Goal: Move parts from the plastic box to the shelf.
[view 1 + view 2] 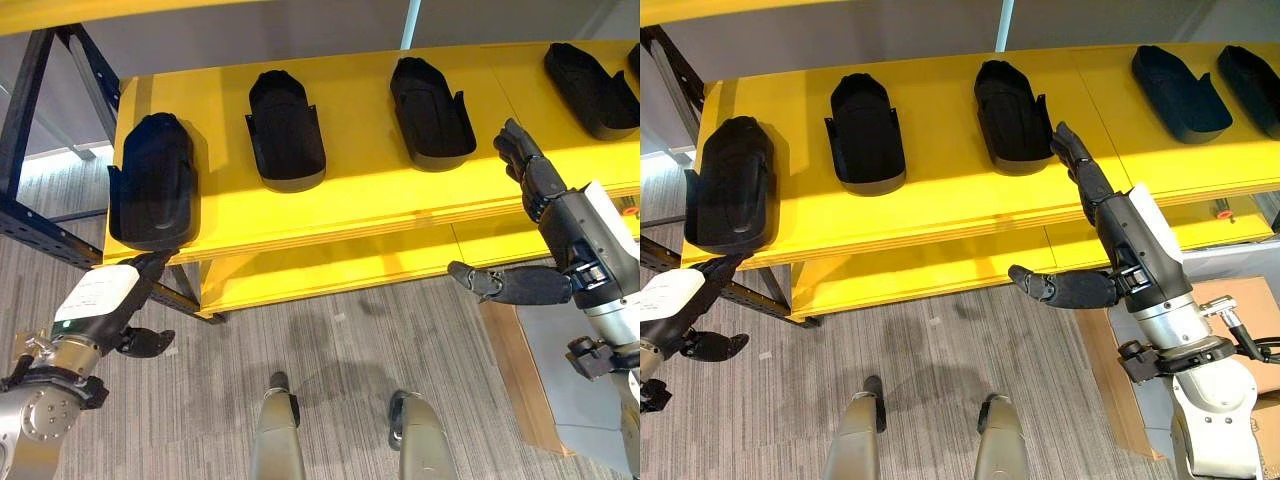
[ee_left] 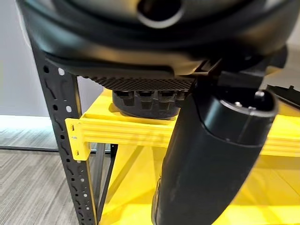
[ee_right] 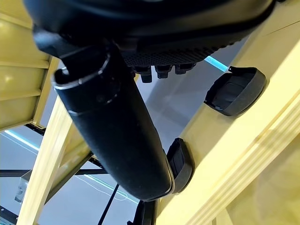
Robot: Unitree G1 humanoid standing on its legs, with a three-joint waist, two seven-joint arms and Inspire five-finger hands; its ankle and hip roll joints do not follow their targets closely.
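yellow shelf (image 1: 380, 215) carries five black parts in a row, the fifth (image 1: 1252, 82) cut off by the frame edge. right hand (image 1: 1095, 195) open, fingers straight above the shelf's front edge just beside the third part (image 1: 1010, 115), thumb stuck out below, holding nothing. left hand (image 1: 115, 300) at the near end of the leftmost part (image 1: 152, 180), which sits just behind the edge; its fingers spread open in front of it, grip cannot be told.

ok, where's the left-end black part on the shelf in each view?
Left eye: left-end part at the yellow shelf's left corner, by the front edge.
Right eye: same corner, far left.
Left wrist: probably the dark shape sitting on the shelf edge.
Right wrist: two parts on the shelf; cannot tell if either is it.
Shared landmark: the shelf's yellow front edge.
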